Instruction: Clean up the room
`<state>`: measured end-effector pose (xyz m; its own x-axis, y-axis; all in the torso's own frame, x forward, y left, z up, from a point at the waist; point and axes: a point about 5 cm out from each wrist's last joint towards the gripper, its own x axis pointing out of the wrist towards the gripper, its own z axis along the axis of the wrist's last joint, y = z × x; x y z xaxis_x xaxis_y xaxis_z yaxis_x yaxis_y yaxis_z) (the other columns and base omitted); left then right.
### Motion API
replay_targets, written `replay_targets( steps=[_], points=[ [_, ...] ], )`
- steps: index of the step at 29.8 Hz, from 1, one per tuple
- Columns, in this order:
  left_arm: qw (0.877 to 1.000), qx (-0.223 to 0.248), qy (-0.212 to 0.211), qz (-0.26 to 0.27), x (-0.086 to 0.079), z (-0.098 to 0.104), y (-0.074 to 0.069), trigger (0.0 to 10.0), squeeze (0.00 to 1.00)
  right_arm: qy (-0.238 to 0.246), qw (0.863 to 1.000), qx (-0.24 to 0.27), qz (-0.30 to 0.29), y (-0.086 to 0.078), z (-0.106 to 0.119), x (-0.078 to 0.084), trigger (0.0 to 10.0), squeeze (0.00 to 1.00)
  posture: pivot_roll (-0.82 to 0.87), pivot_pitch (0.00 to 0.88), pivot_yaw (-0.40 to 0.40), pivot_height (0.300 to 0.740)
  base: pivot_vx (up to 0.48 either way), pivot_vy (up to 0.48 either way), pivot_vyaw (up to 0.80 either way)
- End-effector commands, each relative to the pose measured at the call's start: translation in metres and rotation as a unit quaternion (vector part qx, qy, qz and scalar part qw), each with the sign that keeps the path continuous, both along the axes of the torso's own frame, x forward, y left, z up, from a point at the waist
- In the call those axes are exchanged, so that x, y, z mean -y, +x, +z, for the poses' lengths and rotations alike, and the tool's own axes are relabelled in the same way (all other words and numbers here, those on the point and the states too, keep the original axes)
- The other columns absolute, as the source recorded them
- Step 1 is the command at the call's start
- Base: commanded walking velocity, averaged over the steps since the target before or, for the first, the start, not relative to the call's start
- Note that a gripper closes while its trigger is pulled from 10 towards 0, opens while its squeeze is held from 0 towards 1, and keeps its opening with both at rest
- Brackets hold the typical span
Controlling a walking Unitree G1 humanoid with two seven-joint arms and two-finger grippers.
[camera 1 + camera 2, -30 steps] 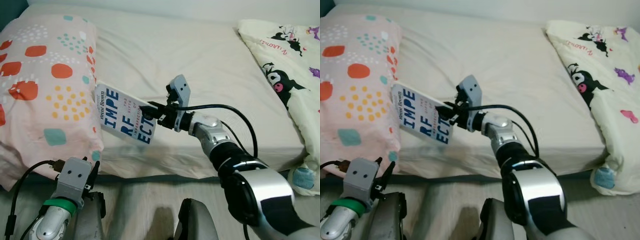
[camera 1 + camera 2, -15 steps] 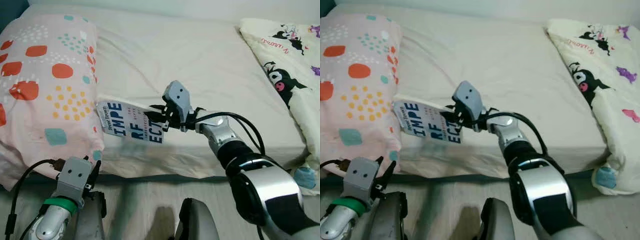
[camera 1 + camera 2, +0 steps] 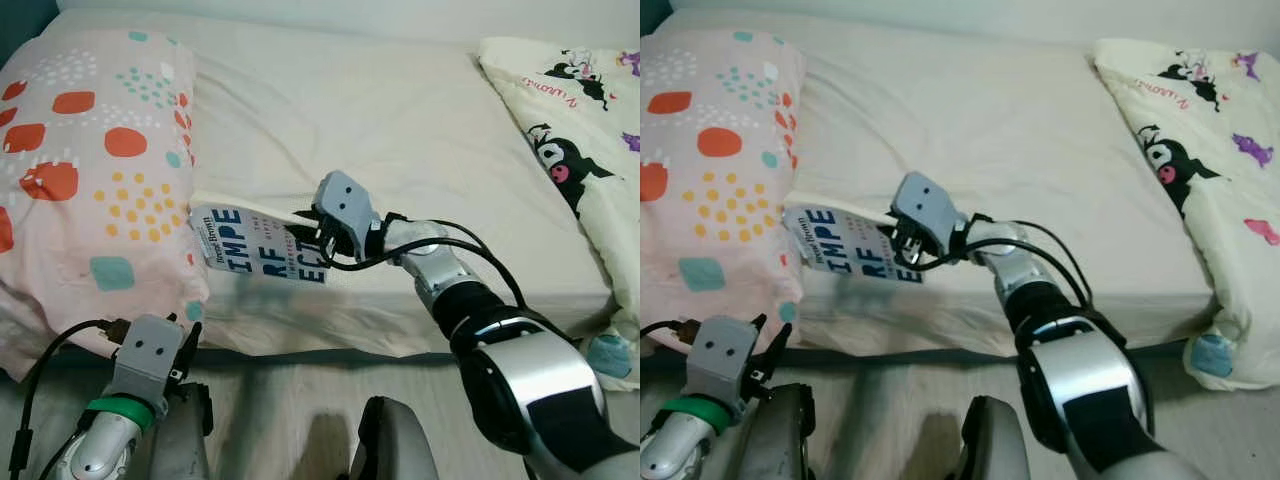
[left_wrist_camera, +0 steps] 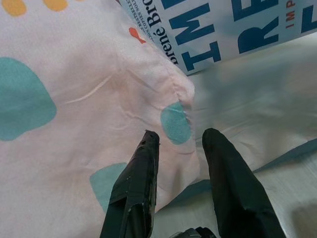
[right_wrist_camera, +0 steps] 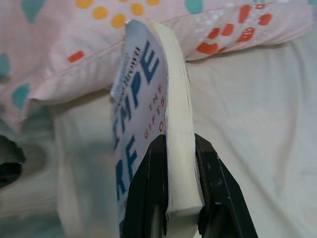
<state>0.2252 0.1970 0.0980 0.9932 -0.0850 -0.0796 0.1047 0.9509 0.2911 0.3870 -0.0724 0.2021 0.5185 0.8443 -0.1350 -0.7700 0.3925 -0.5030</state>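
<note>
Eye views: the right gripper [image 3: 318, 236] holds a book [image 3: 262, 246] above the bed's [image 3: 400, 130] near edge, just beside the spotted pillow [image 3: 90, 170]; a cartoon quilt [image 3: 580, 130] lies at far right; the left gripper [image 3: 185, 345] hangs low before the bed.
Left wrist view: jaws parted with nothing between them, fingers [image 4: 136, 191] near the pillow corner, book above.
Right wrist view: jaws clenched on the book's [image 5: 158, 124] edge, cover tilted, pillow behind.

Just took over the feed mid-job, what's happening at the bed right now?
The right hand is shut on a blue-and-white paperback book, holding it at the near edge of the bed, beside the spotted pink pillow. The left hand hangs low and open by that pillow's corner, holding nothing.
</note>
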Motion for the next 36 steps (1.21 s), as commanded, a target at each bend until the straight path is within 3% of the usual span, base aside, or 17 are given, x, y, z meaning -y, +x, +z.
replay_targets(
  steps=[1,7,8,9,10,11,12,13,14,27,30,31,33,36],
  points=[
    [1.0,-0.012,-0.003,-0.001,0.0,-0.004,-0.004,10.0,0.0,-0.005,1.0,0.008,-0.006,0.0,0.0,0.003,10.0,0.0,0.3,0.161,-0.079,0.531,0.0,0.0,0.0],
    [1.0,-0.012,-0.002,-0.002,-0.001,-0.003,-0.004,10.0,0.0,-0.006,1.0,0.025,-0.017,0.001,0.002,0.002,10.0,0.03,0.3,0.159,-0.078,0.531,0.0,0.0,0.0],
    [1.0,-0.012,-0.002,-0.002,0.0,-0.003,-0.004,10.0,0.0,-0.005,0.999,0.026,-0.018,0.001,0.002,0.002,10.0,0.1,0.3,0.158,-0.078,0.531,0.0,0.0,0.0],
    [1.0,-0.012,-0.002,-0.002,0.0,-0.003,-0.004,10.0,0.0,-0.005,0.999,0.026,-0.019,0.001,0.002,0.002,10.0,0.1,0.3,0.158,-0.078,0.531,0.0,0.0,0.0],
    [1.0,-0.011,-0.002,-0.002,0.0,-0.003,-0.004,10.0,0.0,-0.006,0.999,0.032,-0.027,0.002,0.002,0.002,10.0,0.85,0.3,0.158,-0.079,0.531,0.0,0.0,0.0],
    [1.0,-0.011,-0.002,-0.002,0.0,-0.003,-0.004,10.0,0.0,-0.006,0.999,0.032,-0.027,0.002,0.002,0.002,10.0,0.85,0.3,0.158,-0.079,0.531,0.0,0.0,0.0],
    [1.0,-0.011,-0.002,-0.001,-0.001,-0.003,-0.004,10.0,0.0,-0.014,0.997,0.058,-0.055,0.005,0.004,0.002,10.0,0.25,0.3,0.158,-0.079,0.531,0.0,0.0,0.0],
    [1.0,-0.011,-0.002,-0.001,-0.001,-0.003,-0.004,10.0,0.0,-0.017,0.996,0.067,-0.065,0.006,0.005,0.002,10.0,0.25,0.3,0.158,-0.079,0.531,0.0,0.0,0.0],
    [1.0,-0.011,-0.002,-0.001,-0.001,-0.003,-0.004,10.0,0.0,-0.017,0.995,0.072,-0.074,0.007,0.007,0.002,10.0,0.0,0.3,0.158,-0.079,0.531,0.0,0.0,0.0],
    [1.0,-0.011,-0.001,0.002,-0.002,-0.003,-0.005,10.0,0.0,-0.001,0.981,0.132,-0.143,0.015,0.025,0.006,10.0,0.0,0.31,0.161,-0.083,0.531,0.0,0.0,0.0],
    [1.0,-0.008,0.0,0.007,-0.004,-0.002,-0.003,10.0,0.0,0.086,0.965,0.145,-0.202,0.021,0.047,0.014,10.0,0.0,0.3,0.153,-0.083,0.531,0.0,0.0,0.0],
    [1.0,-0.008,0.0,0.007,-0.004,-0.002,-0.003,10.0,0.0,0.086,0.965,0.145,-0.202,0.021,0.047,0.014,10.0,0.0,0.3,0.153,-0.083,0.531,0.0,0.0,0.0],
    [1.0,-0.006,0.006,0.02,-0.006,-0.003,0.0,10.0,0.0,0.154,0.951,0.114,-0.244,0.025,0.054,0.022,10.0,0.0,0.29,0.143,-0.087,0.531,0.0,0.0,0.0],
    [0.998,-0.021,-0.004,0.065,-0.011,-0.011,0.006,10.0,0.0,0.293,0.901,-0.001,-0.32,0.028,0.034,0.042,10.0,0.0,0.27,0.12,-0.088,0.531,0.0,0.0,0.0]
  ],
)
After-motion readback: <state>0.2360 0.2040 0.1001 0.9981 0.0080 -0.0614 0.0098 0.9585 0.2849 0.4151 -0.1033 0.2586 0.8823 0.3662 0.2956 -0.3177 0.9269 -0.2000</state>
